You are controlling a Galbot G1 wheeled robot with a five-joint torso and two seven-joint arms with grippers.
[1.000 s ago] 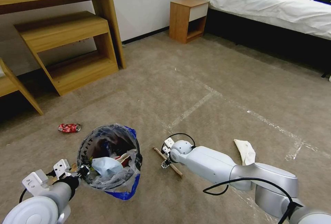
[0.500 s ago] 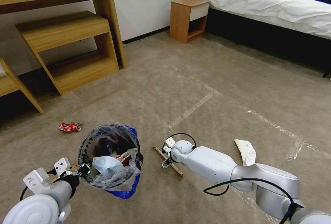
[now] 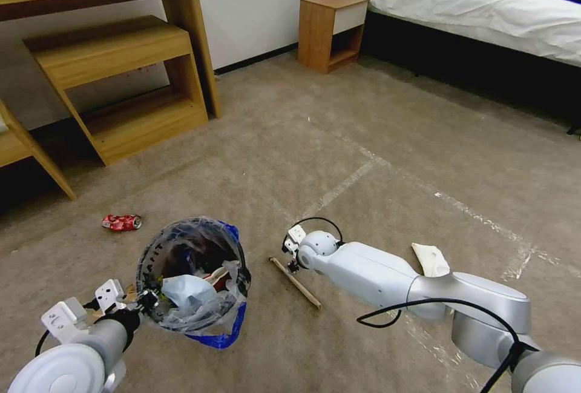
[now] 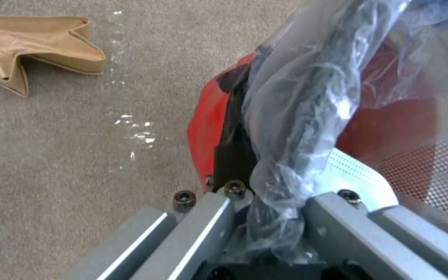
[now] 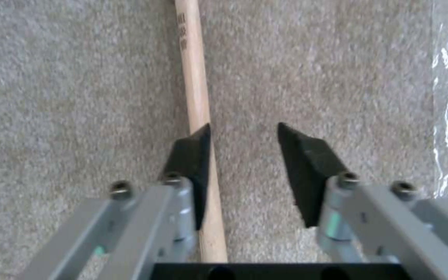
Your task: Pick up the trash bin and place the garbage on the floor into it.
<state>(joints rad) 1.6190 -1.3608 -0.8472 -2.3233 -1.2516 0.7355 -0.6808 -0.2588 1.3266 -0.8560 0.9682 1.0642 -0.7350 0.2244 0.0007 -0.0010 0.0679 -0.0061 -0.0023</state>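
Here, right gripper [image 5: 242, 134] over the wooden stick [image 3: 295, 283], fingers spread.
Left gripper [image 3: 145, 300] clamps the trash bin's [image 3: 181, 260] rim and bag on the floor [image 3: 363, 211]; a crushed red can [image 3: 121, 222] lies beyond it.

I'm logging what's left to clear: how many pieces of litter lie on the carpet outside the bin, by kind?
Crushed red metal can: 1
Thin pale wooden stick, at the open right gripper: 1
Crumpled white tissue-like piece: 1
Folded tan cardboard piece, beside the round dark bin held by the left gripper: 1
Total: 4
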